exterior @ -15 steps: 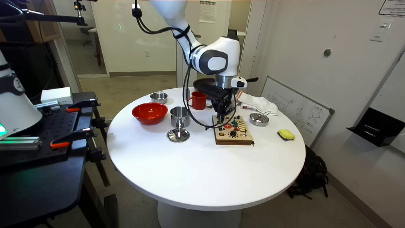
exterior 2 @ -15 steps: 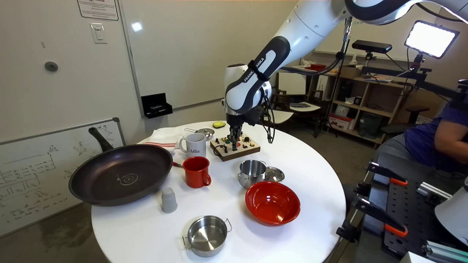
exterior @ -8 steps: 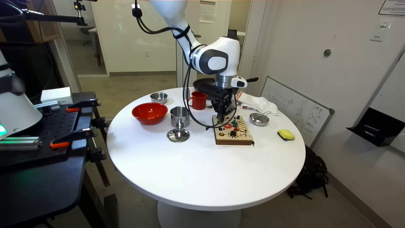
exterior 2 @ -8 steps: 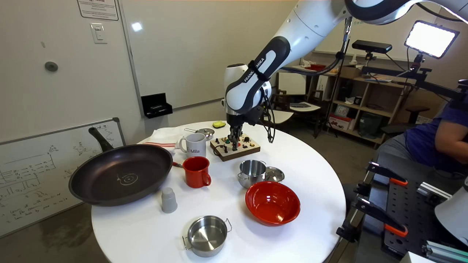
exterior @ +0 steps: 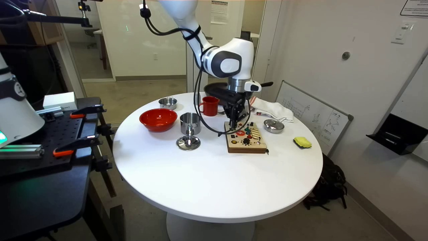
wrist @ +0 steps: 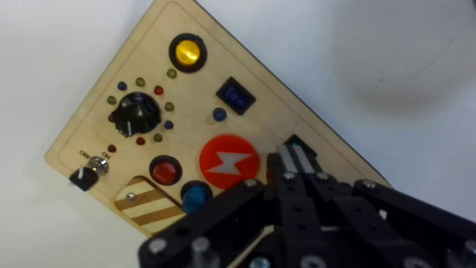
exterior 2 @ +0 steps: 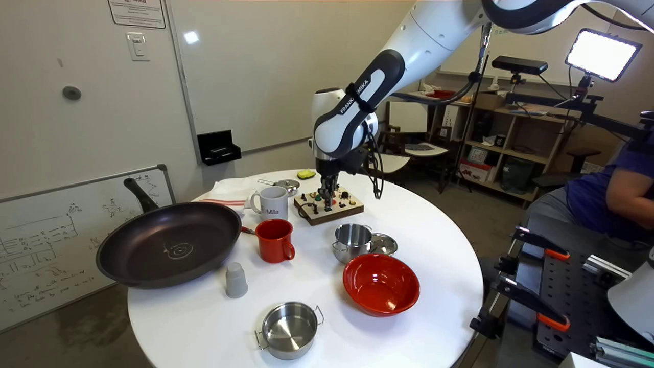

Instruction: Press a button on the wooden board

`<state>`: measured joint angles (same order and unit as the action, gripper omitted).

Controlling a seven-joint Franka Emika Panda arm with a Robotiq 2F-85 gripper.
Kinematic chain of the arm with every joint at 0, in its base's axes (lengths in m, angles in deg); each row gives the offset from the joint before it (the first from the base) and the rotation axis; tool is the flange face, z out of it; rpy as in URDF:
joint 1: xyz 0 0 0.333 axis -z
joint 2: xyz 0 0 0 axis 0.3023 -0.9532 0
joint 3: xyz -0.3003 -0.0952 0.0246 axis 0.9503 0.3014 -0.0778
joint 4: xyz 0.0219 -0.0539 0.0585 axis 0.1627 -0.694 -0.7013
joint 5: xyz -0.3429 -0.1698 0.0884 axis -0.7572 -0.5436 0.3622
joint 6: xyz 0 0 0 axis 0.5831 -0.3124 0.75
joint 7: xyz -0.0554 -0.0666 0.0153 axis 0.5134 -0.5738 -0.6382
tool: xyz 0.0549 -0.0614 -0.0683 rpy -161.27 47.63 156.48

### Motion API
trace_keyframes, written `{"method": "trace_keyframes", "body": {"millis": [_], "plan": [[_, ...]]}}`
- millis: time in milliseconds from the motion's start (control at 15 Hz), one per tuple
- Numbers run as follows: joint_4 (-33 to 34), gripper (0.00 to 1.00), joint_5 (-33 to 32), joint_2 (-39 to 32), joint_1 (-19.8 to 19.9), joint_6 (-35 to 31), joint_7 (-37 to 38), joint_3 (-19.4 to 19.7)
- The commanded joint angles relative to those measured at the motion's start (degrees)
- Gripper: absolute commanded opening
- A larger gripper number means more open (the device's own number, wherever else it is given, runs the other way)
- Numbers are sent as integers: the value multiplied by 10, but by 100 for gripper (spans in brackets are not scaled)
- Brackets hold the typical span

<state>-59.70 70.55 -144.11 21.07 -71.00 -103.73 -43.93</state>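
Observation:
The wooden board (exterior: 257,146) lies flat on the white table, and it also shows in an exterior view (exterior 2: 321,218) and the wrist view (wrist: 256,126). It carries a yellow button (wrist: 187,53), a red button (wrist: 164,172), a blue button (wrist: 195,197), a black dial (wrist: 137,113) and a blue rocker switch (wrist: 235,95). My gripper (wrist: 296,148) points down over the board, fingertips together and nothing seen between them. The tips cover most of a black square switch with a green spot (wrist: 302,143), beside the red lightning disc (wrist: 228,161). Whether they touch it cannot be told.
A steel pot (exterior: 190,124), a lid (exterior: 188,143) and a red bowl (exterior: 158,119) stand to one side of the board. A red mug (exterior 2: 275,241), a white mug (exterior 2: 273,203) and a frying pan (exterior 2: 168,245) are nearby. A small lidded pan (exterior: 274,126) is close too.
The arm and gripper have risen very slightly in the last half second. The board and the other objects have not moved.

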Motion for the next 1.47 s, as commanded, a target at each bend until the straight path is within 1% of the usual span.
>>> {"method": "trace_keyframes", "body": {"millis": [0,733,1200,1400], "plan": [[5,3,-13,7,-8,26,14,6],[-10,3,-13,21,-12,47,18,7],[-5,3,-14,17,-16,64,22,10],[7,3,-14,5,-13,68,20,10]]}}
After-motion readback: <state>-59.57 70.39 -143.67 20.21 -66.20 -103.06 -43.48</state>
